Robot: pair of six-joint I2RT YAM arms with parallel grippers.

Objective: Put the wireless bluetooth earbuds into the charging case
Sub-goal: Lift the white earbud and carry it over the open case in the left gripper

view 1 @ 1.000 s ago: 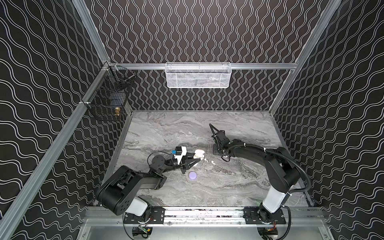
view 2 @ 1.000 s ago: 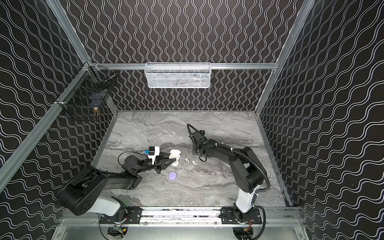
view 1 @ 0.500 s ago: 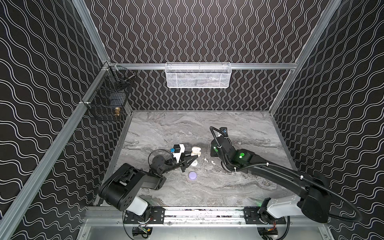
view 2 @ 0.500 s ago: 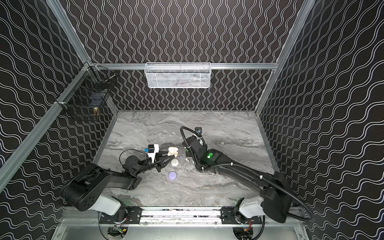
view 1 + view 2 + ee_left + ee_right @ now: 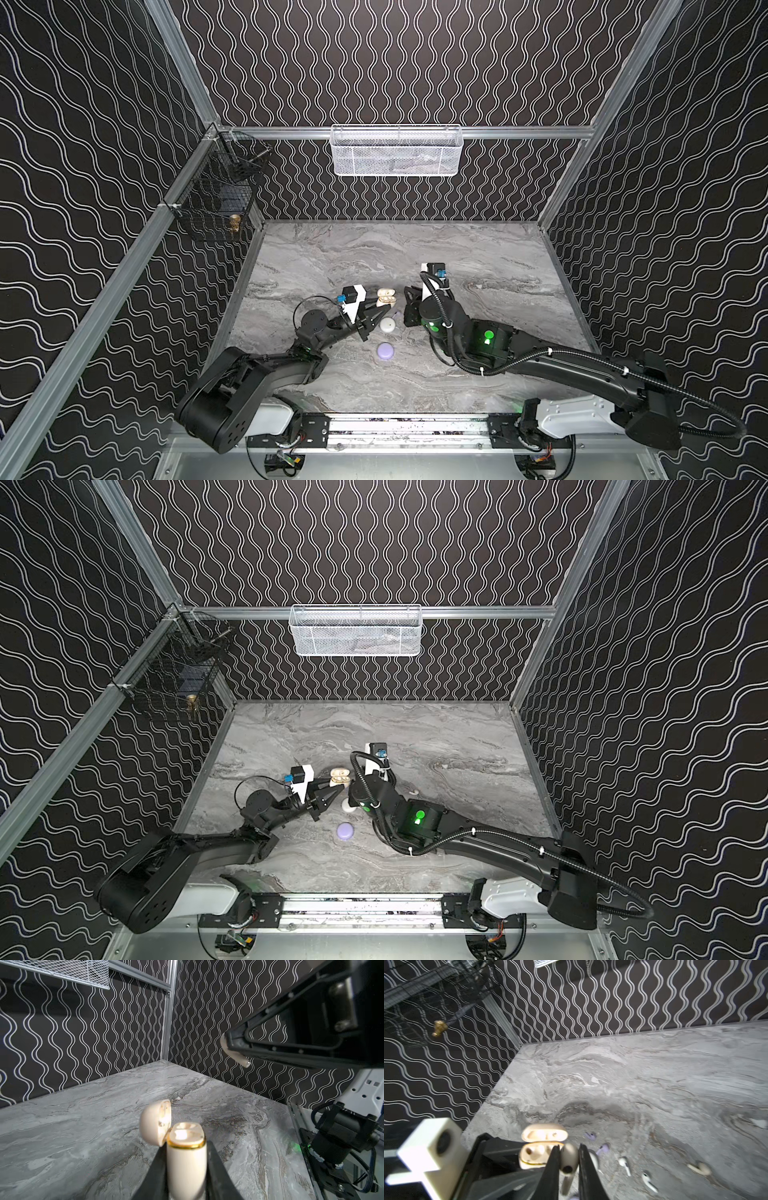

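In both top views the charging case (image 5: 385,296) (image 5: 340,776), cream with its lid flipped back, sits near the middle of the tabletop (image 5: 478,257). It is clamped in the left hand (image 5: 383,306), whose arm reaches in low from seven o'clock. Its wells look bare. At six o'clock of it lies a shut white case (image 5: 387,324), and farther the same way a shut lavender case (image 5: 385,351). The right hand (image 5: 409,307) stands just at three o'clock of the charging case, its arm stretched in from four o'clock. A spare cream earbud (image 5: 412,791) lies on the tabletop at three o'clock beyond that arm. At twelve o'clock a white mesh basket (image 5: 397,149) hangs on the back wall, its contents unclear. A black wire basket (image 5: 216,199) at ten o'clock holds a small brass piece (image 5: 235,223).

From the left wrist, the left hand (image 5: 186,1169) pinches the charging case (image 5: 186,1163) by its sides, mouth up and lid (image 5: 154,1124) open. The right hand (image 5: 230,1043) hangs above and apart from it, pressed together on a cream earbud (image 5: 235,1053) whose stem pokes out.

From the right wrist, the right hand (image 5: 569,1165) grips the cream earbud (image 5: 569,1158) just beside the open charging case (image 5: 537,1155). Loose on the tabletop beyond lie two lavender earbuds (image 5: 590,1136), two white earbuds (image 5: 625,1164) and the spare cream earbud (image 5: 698,1168).
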